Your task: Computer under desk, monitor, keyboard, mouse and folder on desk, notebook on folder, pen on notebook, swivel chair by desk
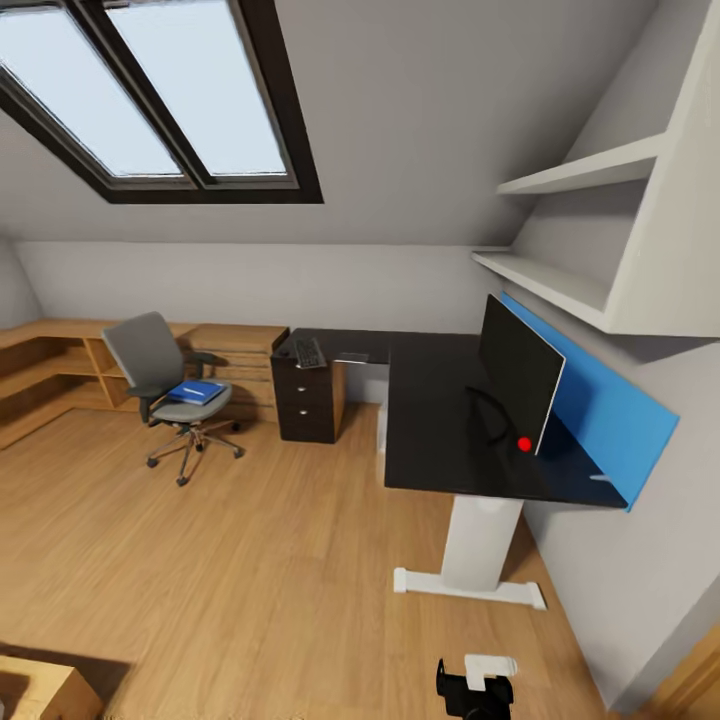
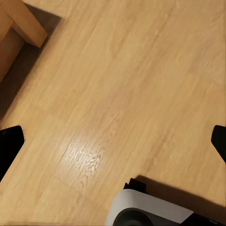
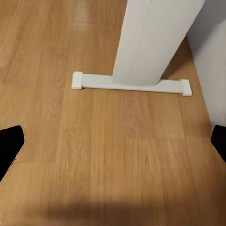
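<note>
An attic bedroom is seen. The black desk (image 1: 440, 420), carrying the monitor (image 1: 518, 372) and keyboard (image 1: 309, 352), lies well ahead of the right gripper (image 3: 113, 146), whose fingers are spread wide above the wooden floor (image 1: 250, 560). The left gripper (image 2: 113, 146) is likewise released. The blue folder (image 1: 196, 392) rests on the swivel chair (image 1: 165, 385), far off.
</note>
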`<state>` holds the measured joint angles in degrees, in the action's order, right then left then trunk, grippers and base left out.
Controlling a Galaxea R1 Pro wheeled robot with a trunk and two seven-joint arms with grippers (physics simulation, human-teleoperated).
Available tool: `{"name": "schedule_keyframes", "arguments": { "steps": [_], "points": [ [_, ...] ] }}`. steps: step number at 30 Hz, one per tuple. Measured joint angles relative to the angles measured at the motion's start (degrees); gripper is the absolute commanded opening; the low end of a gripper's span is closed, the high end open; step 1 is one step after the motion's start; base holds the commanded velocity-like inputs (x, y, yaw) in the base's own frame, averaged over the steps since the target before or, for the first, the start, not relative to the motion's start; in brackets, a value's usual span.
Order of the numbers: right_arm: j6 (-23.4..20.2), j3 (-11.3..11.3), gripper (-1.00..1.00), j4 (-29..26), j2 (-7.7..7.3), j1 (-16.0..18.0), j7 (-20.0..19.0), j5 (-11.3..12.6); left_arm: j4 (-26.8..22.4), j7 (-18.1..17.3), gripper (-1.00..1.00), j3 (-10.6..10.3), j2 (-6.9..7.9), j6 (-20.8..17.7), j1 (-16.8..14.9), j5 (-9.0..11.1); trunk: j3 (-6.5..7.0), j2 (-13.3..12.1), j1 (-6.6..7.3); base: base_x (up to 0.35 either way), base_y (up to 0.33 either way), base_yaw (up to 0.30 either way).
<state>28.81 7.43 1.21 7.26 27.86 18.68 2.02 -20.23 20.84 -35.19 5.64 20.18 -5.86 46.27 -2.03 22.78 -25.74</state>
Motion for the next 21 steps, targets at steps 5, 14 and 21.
{"name": "schedule_keyframes", "arguments": {
  "steps": [5, 14, 21],
  "points": [
    [0.0, 0.0, 1.00, 0.0, -0.04, -0.1, 0.0, -0.1, 0.1, 0.0, 1.00, 0.0, -0.01, 0.0, 0.0, 0.0, 0.00, 0.0, 0.00, 0.001, 0.002, 0.270],
    [0.6, 0.0, 1.00, -0.1, -0.02, -0.5, 0.0, -0.2, 0.1, 0.0, 1.00, 0.1, -0.06, 0.0, 0.0, 0.0, 0.00, 0.0, 0.02, 0.124, 0.058, 0.250],
    [0.5, -0.2, 1.00, -0.1, -0.71, -0.7, 0.1, 0.0, 0.1, 0.0, 1.00, 0.2, 0.02, 0.1, 0.0, 0.0, 0.00, 0.0, 0.03, 0.277, 0.143, 0.046]
  ]
}}
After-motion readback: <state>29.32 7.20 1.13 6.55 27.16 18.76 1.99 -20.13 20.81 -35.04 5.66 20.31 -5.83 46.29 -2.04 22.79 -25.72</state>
